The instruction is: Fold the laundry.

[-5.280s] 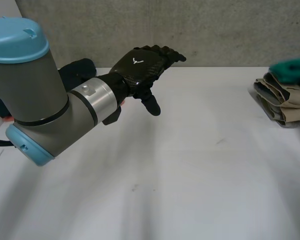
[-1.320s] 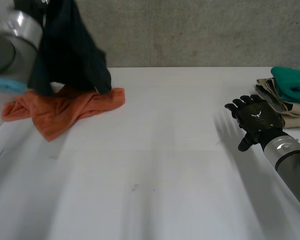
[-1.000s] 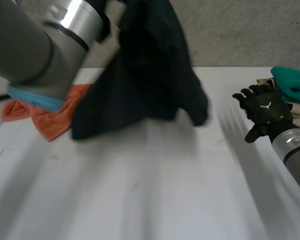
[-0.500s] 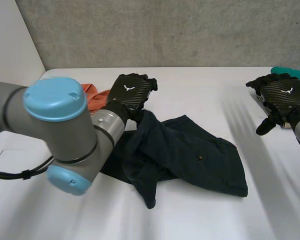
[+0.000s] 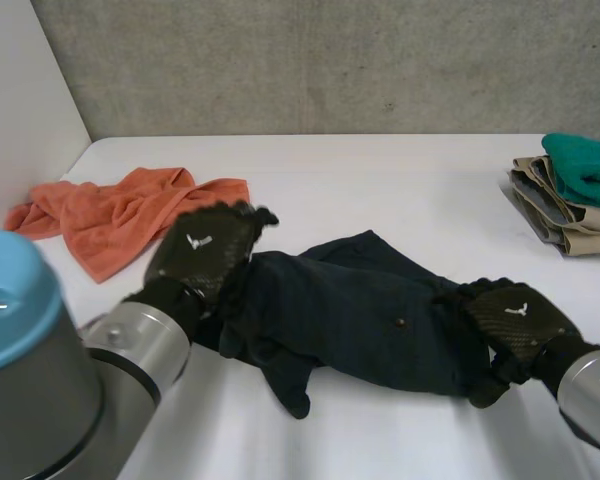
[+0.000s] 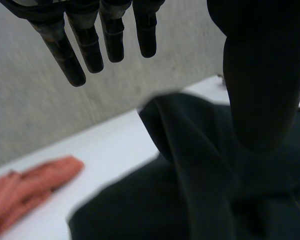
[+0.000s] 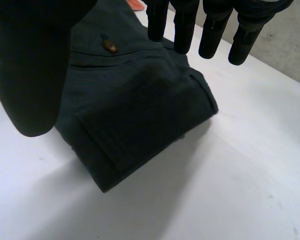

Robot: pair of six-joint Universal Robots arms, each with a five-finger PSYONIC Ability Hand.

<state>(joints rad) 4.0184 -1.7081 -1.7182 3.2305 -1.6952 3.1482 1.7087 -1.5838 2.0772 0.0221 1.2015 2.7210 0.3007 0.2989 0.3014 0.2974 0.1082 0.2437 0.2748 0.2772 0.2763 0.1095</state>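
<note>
On the white tabletop [image 5: 380,190] lies a dark navy cloth garment [image 5: 370,310], rumpled and stretched out sideways. The left hand [image 5: 205,255] is at the garment's left end, palm down, with its grey arm and light-blue cap trailing back from it. In the left wrist view its fingers [image 6: 90,45] are straight and held clear of the garment [image 6: 190,200], with the thumb set apart from them over the folds. The hand is spread and grips nothing.

The right hand [image 5: 515,318] lies at the garment's right end, on its edge. In the right wrist view its fingers [image 7: 184,27] are straight as well and the thumb stands wide of them. The garment [image 7: 135,115] lies flat under the palm, with one corner reaching onto the bare tabletop [image 7: 240,190], and nothing is pinched.

A small brown button [image 5: 400,322] sits on the garment's upper face, nearer the right hand than the left. The button [image 7: 109,46] also appears between the right thumb and fingers.

Beyond the garment's left end lies a crumpled orange towel [image 5: 120,215] — near the left hand, but apart from the garment, with bare tabletop [image 6: 115,145] between the garment and the towel [image 6: 25,185]. Well apart from the garment's right end sits a folded beige cloth [image 5: 570,220] with a teal cloth [image 5: 585,165] on top. A grey concrete wall [image 5: 330,60] rises behind the garment.
</note>
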